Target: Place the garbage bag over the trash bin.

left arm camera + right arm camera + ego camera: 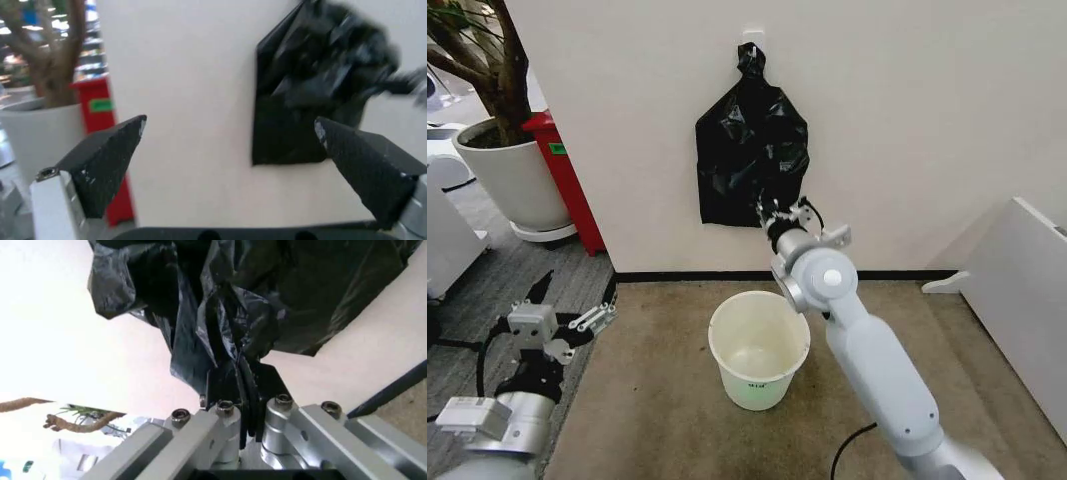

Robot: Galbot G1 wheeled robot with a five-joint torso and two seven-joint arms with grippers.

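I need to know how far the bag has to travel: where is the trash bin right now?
In the head view, the trash bin stands upright on the carpet, centre, below the garbage bag hanging on the wall.

I see right gripper (777, 213) at the garbage bag (752, 150) on the wall, probably pinching its lower edge; trash bin (758, 347) below; left gripper (577, 322) raised, open.

Tan carpeted floor (657, 400) beside a white wall, cream-white trash bin (758, 350) standing upright on it, grey carpet to the robot's left carrying a large white plant pot (512, 180)
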